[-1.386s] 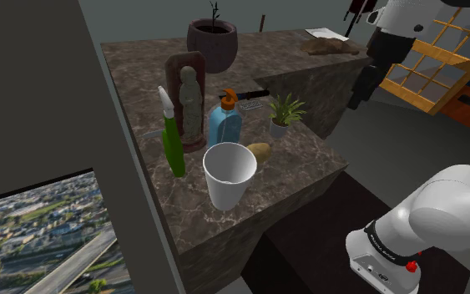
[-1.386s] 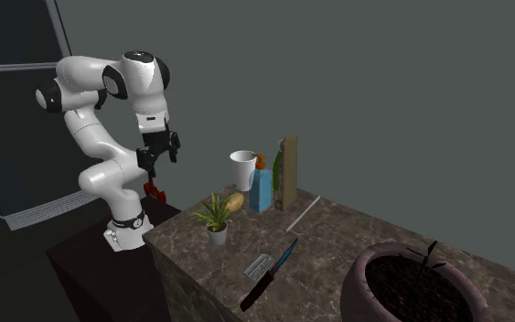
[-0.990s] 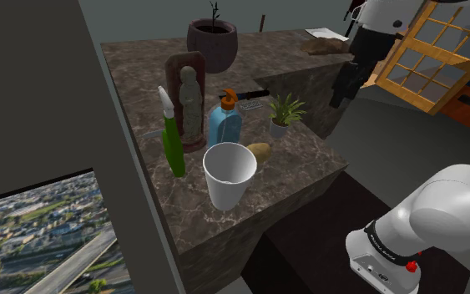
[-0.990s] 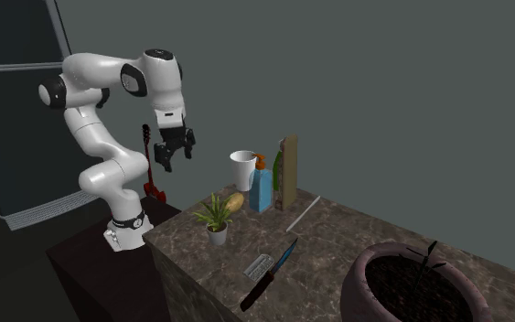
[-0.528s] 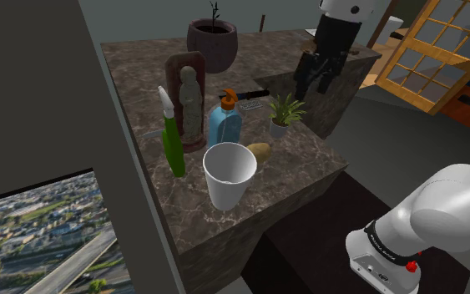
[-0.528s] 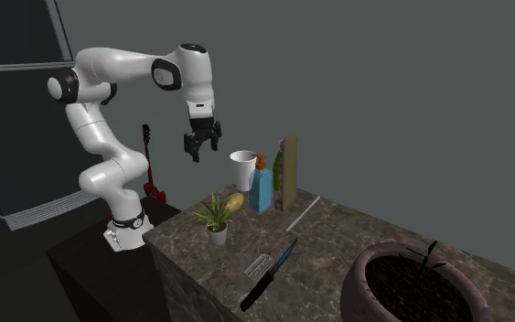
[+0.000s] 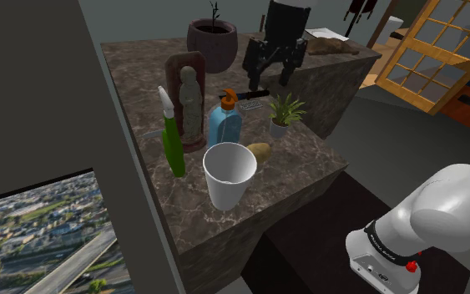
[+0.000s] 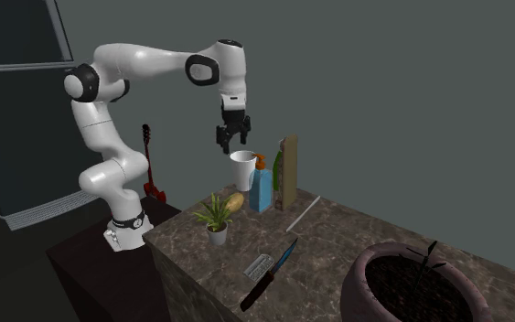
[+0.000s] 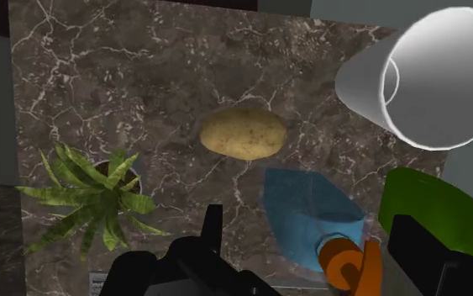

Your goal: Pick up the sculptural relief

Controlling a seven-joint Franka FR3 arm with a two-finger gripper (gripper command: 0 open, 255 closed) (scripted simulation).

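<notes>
At the shoulder view's left a green spray bottle (image 7: 172,140) stands on the dark marble counter (image 7: 308,171) and covers the lower left corner of the sculptural relief (image 7: 188,98). The relief is a dark reddish-brown upright plaque with a pale grey standing figure on it, and it stands just behind this bottle. In the second exterior view the relief shows as a thin slab seen from its edge, and its face cannot be made out there. Just to the right of it stands a blue soap bottle (image 7: 224,125) with an orange pump, which hides part of its lower right side. In front of them are a white cup (image 7: 229,174) and a potato (image 7: 260,153). Further right stands a small potted plant (image 7: 284,113), and behind it lies a knife (image 7: 255,93), partly hidden by the soap bottle. The gripper (image 7: 268,75) hangs above the counter, to the right of the relief and apart from it. Its jaws stand released with nothing between them. In the wrist view the fingers (image 9: 432,252) are cut off at the edge.
</notes>
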